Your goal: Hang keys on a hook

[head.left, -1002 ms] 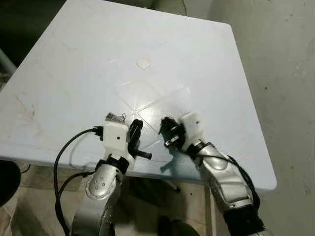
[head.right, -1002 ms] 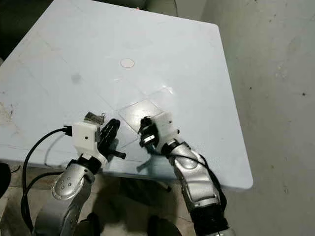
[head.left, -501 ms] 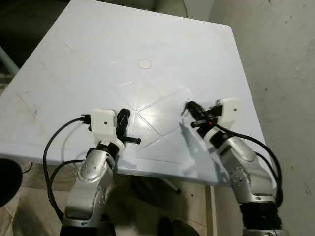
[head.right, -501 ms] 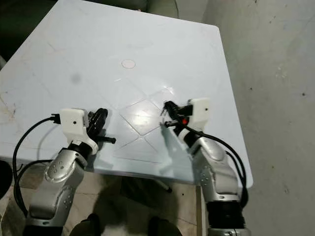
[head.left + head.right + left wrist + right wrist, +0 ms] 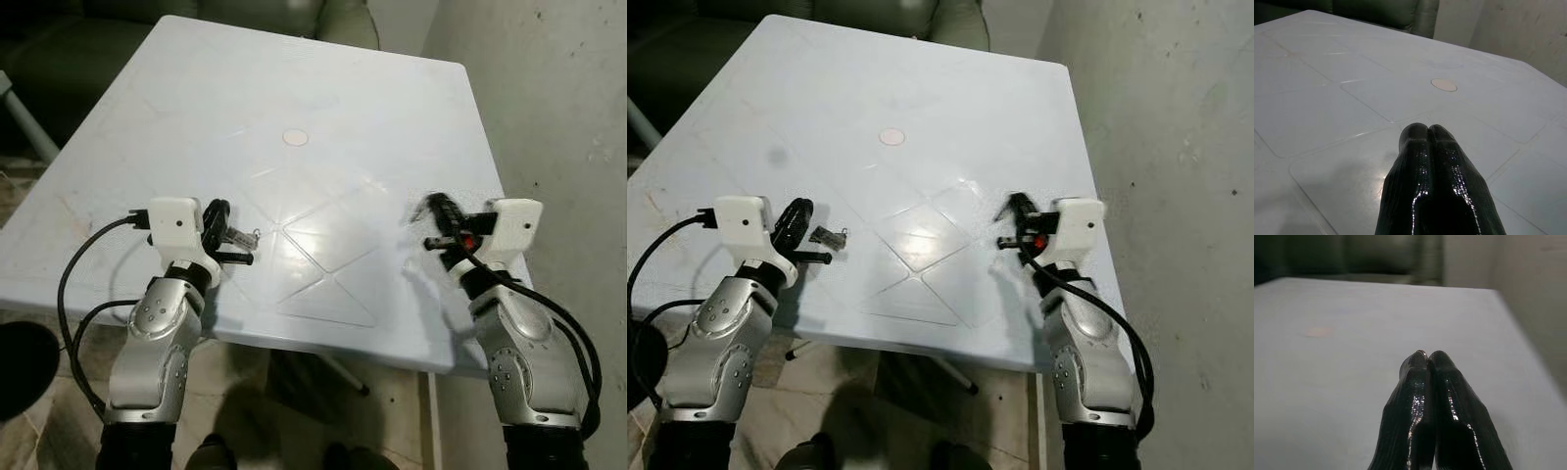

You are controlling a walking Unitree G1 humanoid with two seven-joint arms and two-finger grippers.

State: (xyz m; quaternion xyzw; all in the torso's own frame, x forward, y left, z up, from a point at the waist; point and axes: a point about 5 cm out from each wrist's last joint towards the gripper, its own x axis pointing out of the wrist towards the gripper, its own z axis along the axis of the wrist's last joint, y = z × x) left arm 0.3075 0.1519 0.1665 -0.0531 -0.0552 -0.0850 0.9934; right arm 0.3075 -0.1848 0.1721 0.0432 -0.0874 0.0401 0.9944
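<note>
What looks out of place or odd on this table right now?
The hook lies loose on the white table, beside the left gripper, not held. The left gripper has its jaws shut on nothing; the right gripper holds the keys. Otherwise nothing spilled or damaged.

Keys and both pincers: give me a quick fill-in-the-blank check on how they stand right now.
1. The keys are held above the white ____.
2. The left pincer has its fingers pressed ____.
3. The keys are nearest the ____ pincer.
4. The right pincer holds ____ between its fingers.

Missing words: table; together (shut); right; the keys
</note>
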